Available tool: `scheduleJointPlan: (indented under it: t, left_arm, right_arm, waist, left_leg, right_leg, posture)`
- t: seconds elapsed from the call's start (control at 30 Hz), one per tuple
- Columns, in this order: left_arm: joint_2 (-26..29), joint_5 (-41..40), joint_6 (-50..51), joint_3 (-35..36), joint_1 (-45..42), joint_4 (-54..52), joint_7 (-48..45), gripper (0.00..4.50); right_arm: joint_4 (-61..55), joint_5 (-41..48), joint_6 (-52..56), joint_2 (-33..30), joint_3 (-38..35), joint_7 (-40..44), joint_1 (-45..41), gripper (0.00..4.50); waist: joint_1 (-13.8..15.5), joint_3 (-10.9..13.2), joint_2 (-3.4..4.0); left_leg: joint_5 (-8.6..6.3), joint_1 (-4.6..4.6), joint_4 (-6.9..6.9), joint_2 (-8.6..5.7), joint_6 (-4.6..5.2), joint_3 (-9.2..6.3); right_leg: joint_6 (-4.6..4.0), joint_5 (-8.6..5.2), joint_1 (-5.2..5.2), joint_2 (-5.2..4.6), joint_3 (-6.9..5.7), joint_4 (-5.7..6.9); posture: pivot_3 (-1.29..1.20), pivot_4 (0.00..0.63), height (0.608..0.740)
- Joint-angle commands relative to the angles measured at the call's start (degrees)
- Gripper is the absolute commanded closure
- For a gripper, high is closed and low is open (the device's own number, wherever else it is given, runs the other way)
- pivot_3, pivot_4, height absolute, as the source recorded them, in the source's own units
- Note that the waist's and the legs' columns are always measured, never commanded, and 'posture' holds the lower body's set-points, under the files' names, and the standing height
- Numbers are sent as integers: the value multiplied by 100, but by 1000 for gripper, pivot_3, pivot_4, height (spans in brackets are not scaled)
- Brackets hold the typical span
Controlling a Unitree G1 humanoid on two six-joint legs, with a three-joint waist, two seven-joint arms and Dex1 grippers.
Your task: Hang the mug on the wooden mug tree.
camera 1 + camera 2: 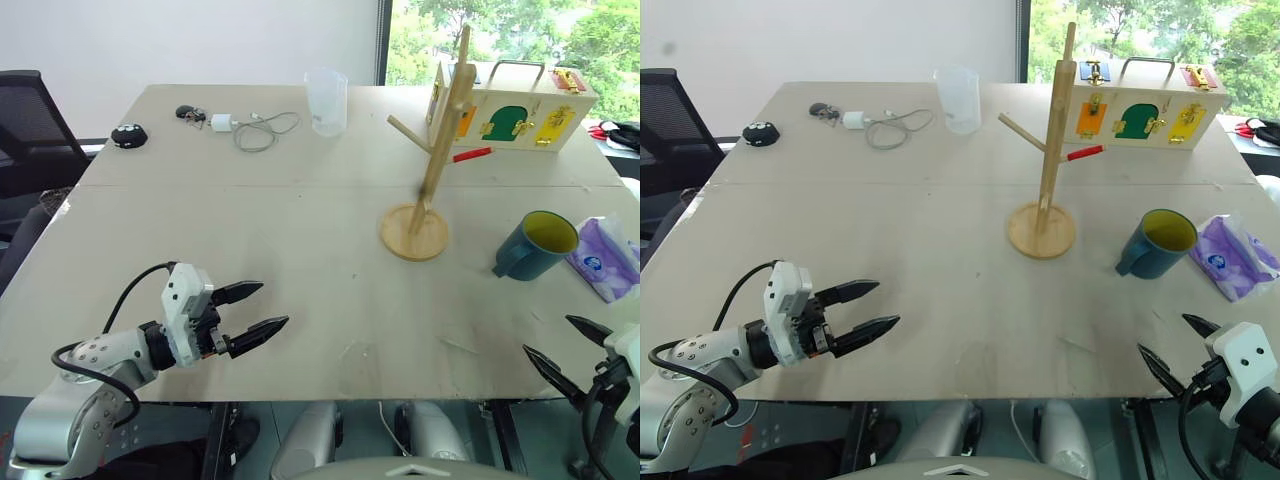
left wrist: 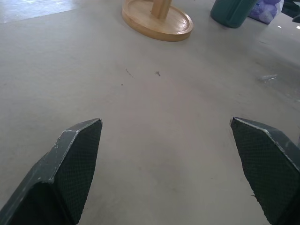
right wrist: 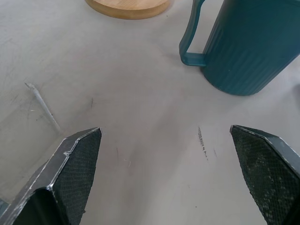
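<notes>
Opening step, nothing grasped. Lower left: left hand (image 1: 252, 310) spread wide, empty. Centre right: wooden mug tree (image 1: 432, 165) upright on the surface (image 1: 250, 220). Right: mug (image 1: 535, 246) standing, handle leftward. Lower right: right hand (image 1: 570, 349) spread, empty. Next, probably: reaching the right hand to the mug.

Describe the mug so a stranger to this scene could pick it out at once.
Start at the wooden mug tree in the middle of the table. Toward the robot's right stands the mug, beside a purple tissue pack. It alone is dark teal, ribbed, yellow inside, with one handle.
</notes>
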Motion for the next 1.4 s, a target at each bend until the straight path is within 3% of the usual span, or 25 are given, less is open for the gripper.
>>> scheduleJointPlan:
  t: [0.03,0.17,0.33,0.73,0.83,0.93,1.07,1.1,1.27,1.4]
  left_arm:
    - [-43,-259,-56,30,-309,-150,-79,0]
    - [-335,-602,-350,-194,-764,-349,-458,0]
    - [220,-1067,-184,-235,-860,-432,-1554,0]
    - [245,-1212,-95,-299,-1062,-508,-1488,0]
    - [193,-1185,-111,-340,-1096,-537,-1394,0]
    - [111,-1177,-137,-360,-1127,-554,-1274,0]
    - [10,-1207,-149,-374,-1115,-592,-1152,0]
    - [-14,-1208,-152,-381,-1107,-606,-1122,0]
    - [-211,-1300,-117,-406,-1230,-650,-820,0]
    - [-461,-1159,-349,-459,-1486,-471,-651,0]
  right_arm:
    - [-111,94,100,71,96,-241,-293,47]
    - [-173,330,802,211,574,-791,-1092,47]
    - [35,145,1345,334,1239,-1406,-2034,47]
    - [455,-20,1665,669,1843,-2023,-3131,47]
    - [696,-59,1586,754,1836,-2107,-3297,821]
    - [877,-121,1514,739,1815,-2070,-3406,2466]
    - [953,-157,1450,659,1750,-1975,-3456,4259]
    - [949,-162,1417,621,1734,-1930,-3454,4439]
    - [719,117,1474,-6,1477,-1384,-3725,4439]
    - [1087,702,2129,-1111,1380,-537,-5091,4439]
  waist:
    - [0,0,0]
    - [-7,-1,-1]
    - [-36,-1,3]
    - [-29,4,11]
    - [-38,4,10]
    - [-33,4,11]
    - [-43,4,11]
    - [-46,4,11]
    - [-63,6,12]
    - [-157,23,31]
  left_leg:
    - [0,0,0,0,0,0]
    - [1,-2,12,2,-1,-3]
    - [17,-1,4,4,-28,4]
    - [16,-3,-2,-1,-27,3]
    - [16,-3,-2,-1,-27,3]
    - [16,-4,-1,-3,-26,3]
    - [16,-4,-1,-3,-27,3]
    - [17,-4,-2,-2,-27,4]
    - [16,-5,-1,-4,-26,5]
    - [17,-2,4,-4,-25,12]
  right_leg:
    - [0,0,0,0,0,0]
    - [-2,3,0,2,-4,0]
    - [-6,3,-5,7,1,2]
    - [-5,3,-7,7,0,-1]
    - [-5,3,-7,8,0,-1]
    - [-4,3,-8,7,1,-2]
    - [-4,3,-9,8,2,-1]
    - [-4,3,-9,8,2,-1]
    - [-3,4,-8,7,3,-2]
    - [-2,5,-5,8,4,1]
  posture:
    - [0,150,740]
    - [0,150,740]
    - [0,150,740]
    - [0,150,740]
    - [0,150,740]
    - [0,150,740]
    - [0,150,740]
    - [0,150,740]
    - [0,150,740]
    - [0,150,740]
